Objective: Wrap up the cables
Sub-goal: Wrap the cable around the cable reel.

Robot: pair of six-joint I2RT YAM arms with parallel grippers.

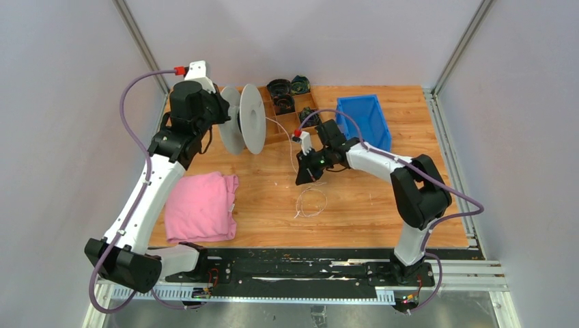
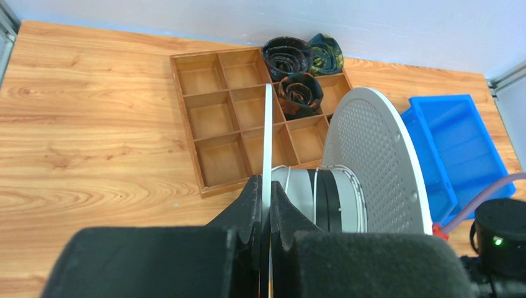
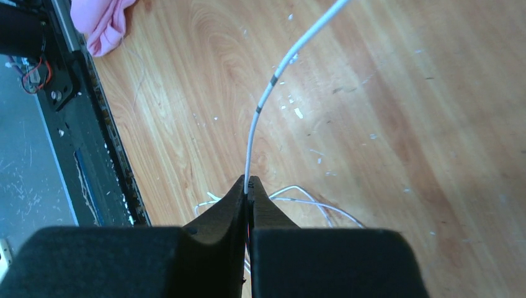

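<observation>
While left end effector (image 2: 267, 189) clamps spool (image 2: 372, 149), cable (image 3: 265, 94) pinched inside right end effector (image 3: 248, 186)

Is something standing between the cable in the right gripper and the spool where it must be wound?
Nothing visible does. The cable runs free above the table from the shut right gripper up to the spool.

The light wood-grain worktop (image 1: 382, 205) looks smooth, the folded pink cloth (image 1: 201, 207) soft and matt. The thin white-grey cable (image 3: 273, 81) is smooth-sheathed, the white spool with perforated discs (image 2: 378, 155) matt.
</observation>
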